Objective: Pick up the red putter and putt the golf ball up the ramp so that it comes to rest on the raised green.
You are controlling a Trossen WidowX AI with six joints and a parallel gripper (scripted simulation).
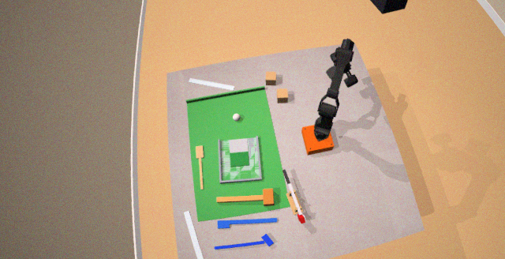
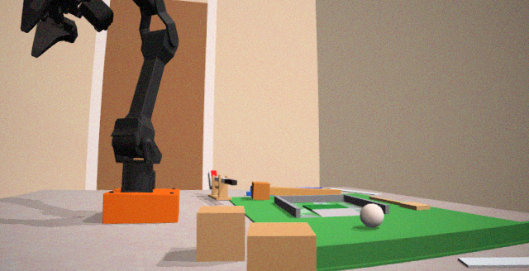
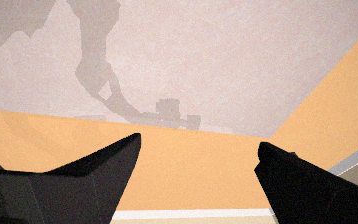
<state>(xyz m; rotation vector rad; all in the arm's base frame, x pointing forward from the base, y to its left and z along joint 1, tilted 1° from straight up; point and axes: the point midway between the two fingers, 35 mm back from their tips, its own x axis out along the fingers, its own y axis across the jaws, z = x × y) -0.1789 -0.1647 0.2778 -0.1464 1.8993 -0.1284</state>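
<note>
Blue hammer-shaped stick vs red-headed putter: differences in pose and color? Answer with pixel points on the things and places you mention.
The putter (image 1: pixel 294 200) rests on a small wooden stand (image 1: pixel 292 208) (image 2: pixel 220 197); the blue stick (image 1: pixel 241 245) lies flat on the gray mat (image 1: pixel 355 196). The putter has a white shaft, dark grip and red head; the stick is blue throughout. Both are long and thin, with a head at one end.

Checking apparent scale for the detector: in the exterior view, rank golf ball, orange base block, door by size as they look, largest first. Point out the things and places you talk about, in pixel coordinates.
1. Door (image 2: pixel 182 97)
2. Orange base block (image 2: pixel 140 208) (image 1: pixel 317 148)
3. Golf ball (image 2: pixel 372 216) (image 1: pixel 236 117)
</note>
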